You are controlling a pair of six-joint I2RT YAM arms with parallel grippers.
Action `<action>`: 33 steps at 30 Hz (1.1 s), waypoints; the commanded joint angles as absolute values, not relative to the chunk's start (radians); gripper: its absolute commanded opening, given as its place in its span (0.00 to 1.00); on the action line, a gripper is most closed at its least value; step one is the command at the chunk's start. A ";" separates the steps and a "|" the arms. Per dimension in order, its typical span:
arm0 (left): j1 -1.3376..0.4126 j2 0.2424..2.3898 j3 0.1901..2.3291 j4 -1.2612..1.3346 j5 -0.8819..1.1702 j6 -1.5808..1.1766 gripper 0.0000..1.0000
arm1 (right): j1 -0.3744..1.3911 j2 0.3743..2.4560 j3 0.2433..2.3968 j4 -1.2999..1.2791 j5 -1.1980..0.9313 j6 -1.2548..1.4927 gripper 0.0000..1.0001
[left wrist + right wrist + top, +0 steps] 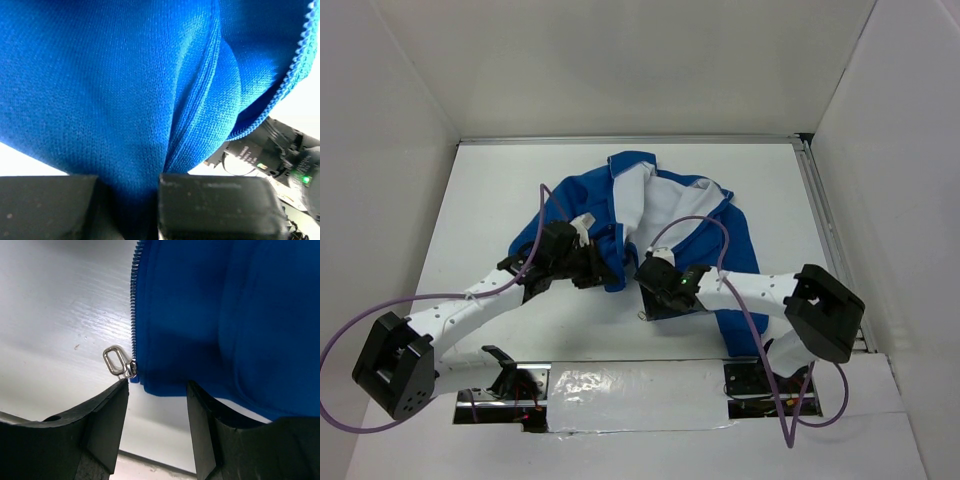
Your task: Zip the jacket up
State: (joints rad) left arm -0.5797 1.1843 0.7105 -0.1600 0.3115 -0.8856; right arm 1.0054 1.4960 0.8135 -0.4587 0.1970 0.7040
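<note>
The blue jacket (660, 205) lies open on the white table (500, 190), its white lining showing at the middle. My left gripper (603, 270) is at the lower edge of the jacket's left front panel. In the left wrist view the left gripper (129, 182) is shut on a fold of the blue fabric (125, 90). My right gripper (647, 272) is at the right panel's bottom corner. In the right wrist view the right gripper (157, 387) is open, its jaws on either side of the hem corner (165, 382). The silver zipper pull (115, 361) sits just above the left fingertip (117, 390).
White walls enclose the table on three sides. A metal rail (820, 215) runs along the right edge. A shiny taped strip (630, 385) lies between the arm bases. Purple cables (700, 225) loop above both arms. The right arm's wrist (280, 155) shows beside the held fabric.
</note>
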 commanded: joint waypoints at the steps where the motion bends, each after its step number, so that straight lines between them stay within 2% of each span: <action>1: -0.581 1.160 0.710 -0.147 0.299 -0.862 0.00 | 1.011 1.546 0.841 -0.413 0.192 0.663 0.57; 5: -0.581 1.152 0.712 -0.158 0.285 -0.862 0.00 | 1.014 1.592 0.862 -0.435 0.230 0.680 0.55; 9: -0.581 1.137 0.712 -0.172 0.261 -0.862 0.00 | 1.012 1.637 0.870 -0.445 0.245 0.698 0.43; 14: -0.581 1.126 0.710 -0.189 0.238 -0.862 0.00 | 1.014 1.683 0.877 -0.427 0.227 0.678 0.38; 17: -0.581 1.124 0.713 -0.202 0.221 -0.861 0.00 | 1.012 1.739 0.899 -0.417 0.210 0.667 0.28; 18: -0.580 1.124 0.713 -0.206 0.213 -0.862 0.00 | 1.012 1.743 0.899 -0.408 0.189 0.658 0.18; 20: -0.580 1.126 0.718 -0.215 0.209 -0.861 0.00 | 1.011 1.750 0.905 -0.387 0.170 0.650 0.10; 21: -0.580 1.126 0.725 -0.216 0.207 -0.859 0.00 | 1.011 1.743 0.905 -0.379 0.167 0.646 0.00; 22: -0.578 1.126 0.732 -0.218 0.204 -0.853 0.00 | 1.005 1.732 0.907 -0.370 0.158 0.646 0.00; 26: -0.568 1.129 0.788 -0.248 0.221 -0.836 0.00 | 0.934 1.545 0.881 -0.255 0.104 0.634 0.00; 31: -0.558 1.131 0.958 -0.270 0.232 -0.786 0.00 | 0.773 1.174 0.706 0.184 -0.075 0.631 0.00; 33: -0.558 1.134 0.992 -0.246 0.253 -0.769 0.00 | 0.756 1.076 0.696 0.276 -0.080 0.586 0.00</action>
